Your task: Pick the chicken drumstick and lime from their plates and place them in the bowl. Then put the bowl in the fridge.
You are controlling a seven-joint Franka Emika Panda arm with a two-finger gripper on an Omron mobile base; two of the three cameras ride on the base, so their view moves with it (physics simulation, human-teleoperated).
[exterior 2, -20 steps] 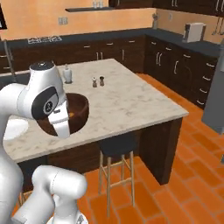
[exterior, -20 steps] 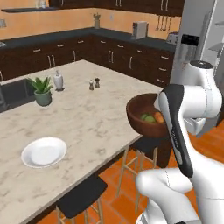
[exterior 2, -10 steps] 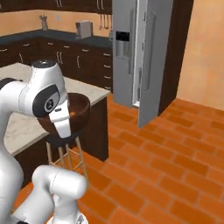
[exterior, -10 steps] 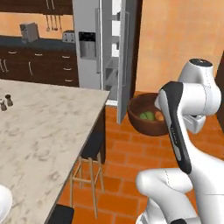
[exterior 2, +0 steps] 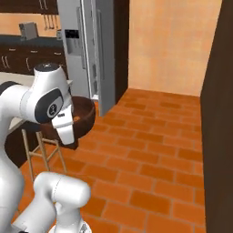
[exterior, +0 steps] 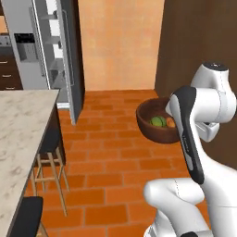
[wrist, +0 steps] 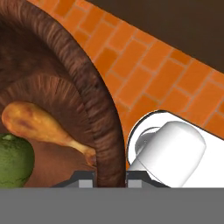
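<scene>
Above the brick floor I carry the bowl [exterior: 156, 121] with the chicken drumstick [wrist: 41, 127] and lime [wrist: 15, 161] inside, so I judge the fridge step is in hand. Next I must reach the fridge's [exterior 2: 86, 50] open shelves. My gripper [wrist: 110, 180] is pinched narrow on the bowl's rim, 1 finger each side.

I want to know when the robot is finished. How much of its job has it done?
Done: the chicken drumstick and lime lie in the bowl. In hand: the gripper has its jaws shut on the bowl's rim, above the floor. Left: setting it inside the open fridge.
</scene>
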